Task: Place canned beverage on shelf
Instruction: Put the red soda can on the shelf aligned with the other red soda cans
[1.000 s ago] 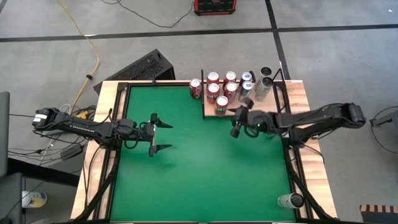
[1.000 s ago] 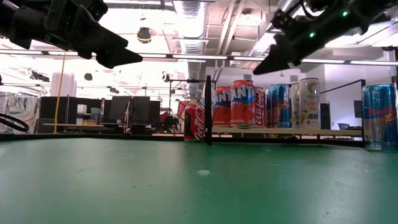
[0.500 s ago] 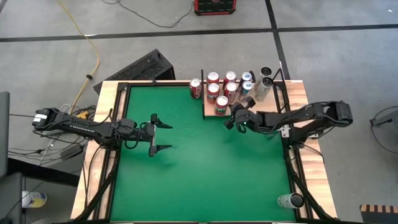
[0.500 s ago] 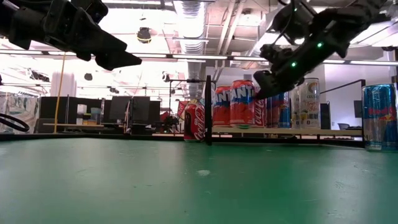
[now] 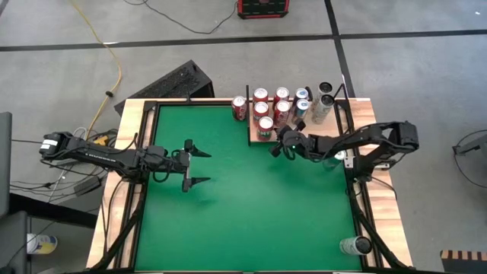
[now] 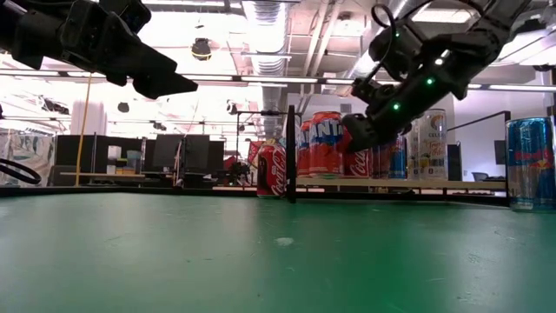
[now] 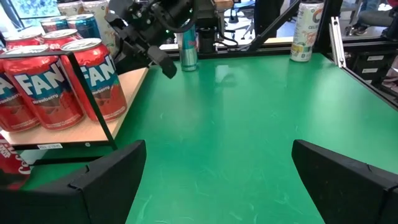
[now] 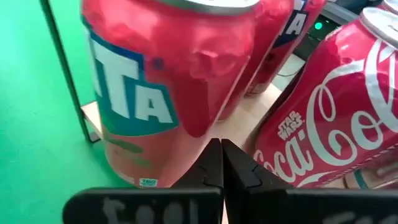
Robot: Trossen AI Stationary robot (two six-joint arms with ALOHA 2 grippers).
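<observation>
The shelf [image 5: 254,138] stands at the table's far right, with several cans upright on it. At its near left corner stands a red Fanta can [image 5: 264,124] [image 8: 161,93], beside a black post [image 8: 65,68]. My right gripper [image 5: 277,146] [image 8: 221,154] is shut, slants down from the right, and has its tips at this can's lower part, next to a Star Wars cola can [image 8: 323,124]. My left gripper [image 5: 190,164] [image 7: 217,180] hovers open over the table's left half and holds nothing. My right gripper has its shut fingertips [image 8: 214,158] against the Fanta can's lower side wall [image 8: 196,134], on the side that faces the cola can. The fingers come from the table's right, slanting down. The can stands upright on the shelf board.
A red cola can [image 5: 239,107] stands on the green table just left of the shelf's post. Another can [image 5: 355,245] stands at the near right corner. Black rails [image 5: 129,152] border the green surface. Green table [image 5: 243,205] lies between the arms.
My right gripper has come down and gone toward the table's left, up to the shelf's near left corner. The front Fanta can has slid a little toward the shelf's left edge and stays upright.
</observation>
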